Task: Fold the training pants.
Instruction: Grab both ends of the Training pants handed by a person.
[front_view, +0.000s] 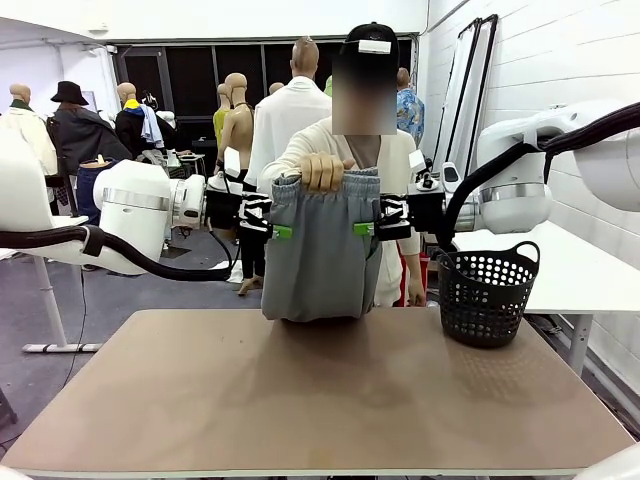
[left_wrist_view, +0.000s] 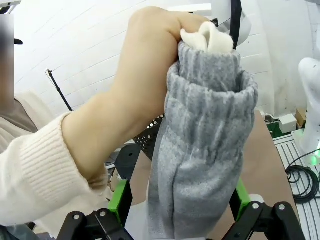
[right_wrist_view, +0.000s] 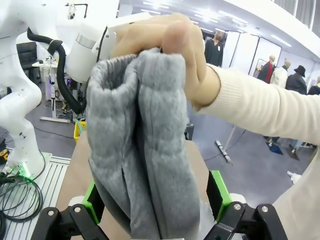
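**Item 1.** Tabletop (front_view: 320, 400): tan, matt, rectangular, nearest the front camera.

**Item 2.** Basket (front_view: 488, 290): black perforated plastic with loop handles. It stands upright on the tabletop's far right corner, to the right of the cloth and apart from it.

**Item 3.** Training pants (front_view: 320, 260): light grey jersey, folded into one broad hanging panel. They are held up over the middle of the tabletop's far edge, with the elastic waistband (left_wrist_view: 210, 95) uppermost. The lower end hangs at tabletop level; whether it touches cannot be told.

**Item 4.** Left end effector (front_view: 280, 232): level, reaching in from the robot's left to the panel's upper part, just under the waistband.
- State: jaws spread wide, gripping nothing.
- Left wrist view: the cloth hangs between the two green pads (left_wrist_view: 119, 199). One pad stands clear of the cloth and the other is just beside it.

**Item 5.** Right end effector (front_view: 364, 229): level, reaching in from the robot's right at the same height, facing the left one across the panel.
- State: jaws apart, not clamped on the cloth.
- Right wrist view: the grey folds pass between its pads (right_wrist_view: 218, 192).

**Item 6.** Hand (front_view: 322, 172): the person's, closed over the top of the waistband and carrying the pants. A cream ribbed sleeve (left_wrist_view: 35, 170) sits at the wrist.

**Item 7.** Person: stands at the far side of the tabletop, directly behind the pants
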